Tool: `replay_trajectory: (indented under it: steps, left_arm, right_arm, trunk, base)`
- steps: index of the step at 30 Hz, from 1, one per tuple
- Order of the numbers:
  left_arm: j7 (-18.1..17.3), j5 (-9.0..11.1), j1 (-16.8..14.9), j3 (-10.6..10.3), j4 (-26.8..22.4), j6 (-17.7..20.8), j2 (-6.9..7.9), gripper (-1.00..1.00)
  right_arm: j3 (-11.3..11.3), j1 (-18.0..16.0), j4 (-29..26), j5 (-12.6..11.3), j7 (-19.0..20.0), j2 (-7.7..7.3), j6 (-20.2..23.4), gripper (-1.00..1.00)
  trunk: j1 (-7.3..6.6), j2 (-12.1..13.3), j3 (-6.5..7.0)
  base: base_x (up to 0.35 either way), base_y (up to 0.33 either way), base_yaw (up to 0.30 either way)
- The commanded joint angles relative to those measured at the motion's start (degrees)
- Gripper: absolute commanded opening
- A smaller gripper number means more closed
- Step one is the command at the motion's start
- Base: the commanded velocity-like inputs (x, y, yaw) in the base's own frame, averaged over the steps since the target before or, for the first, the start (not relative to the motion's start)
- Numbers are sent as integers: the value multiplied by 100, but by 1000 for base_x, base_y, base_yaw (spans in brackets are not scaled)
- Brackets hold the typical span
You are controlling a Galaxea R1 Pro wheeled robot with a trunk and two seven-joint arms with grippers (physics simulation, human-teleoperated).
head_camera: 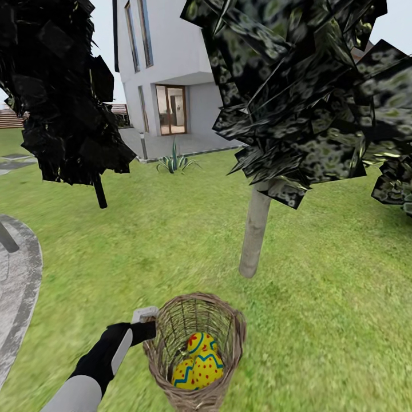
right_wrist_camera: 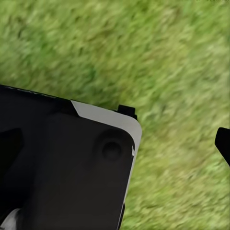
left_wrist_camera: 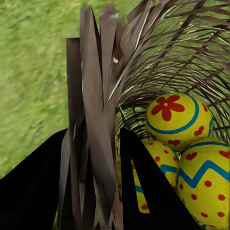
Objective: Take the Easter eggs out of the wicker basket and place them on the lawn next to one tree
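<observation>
Basket close in front of you on the lawn, tree just beyond it.

Your wicker basket (head_camera: 194,349) sits on the lawn (head_camera: 320,297) with the three Easter eggs (head_camera: 199,359) inside, piled together toward its near side. Your left pincer (head_camera: 150,331) is at the basket's left rim, straddling the wall. The tree (head_camera: 254,232) stands behind and slightly right; a second tree (head_camera: 100,191) stands farther back left, the house (head_camera: 166,74) behind both.

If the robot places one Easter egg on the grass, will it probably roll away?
Possibly a little: the Easter eggs look round and smooth, so they may roll easily. The lawn near the tree appears roughly flat, which should probably stop them soon.
</observation>
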Motion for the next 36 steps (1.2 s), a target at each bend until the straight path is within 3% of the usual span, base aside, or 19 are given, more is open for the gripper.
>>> replay_trajectory:
  steps: [1, 36]
  left_arm:
    - [-16, 115, -4, 65, -11, 50, -8, -100]
    - [-8, 113, -4, 94, -15, 61, -5, -100]
  right_arm:
    - [-49, -10, 22, 50, 13, -3, -37, 100]
    - [-43, -10, 21, 11, 12, 1, -28, 100]
  trunk:
    - [25, -54, -30]
    - [794, -1458, -658]
  base:
    - [0, 0, 0]
    - [16, 0, 0]
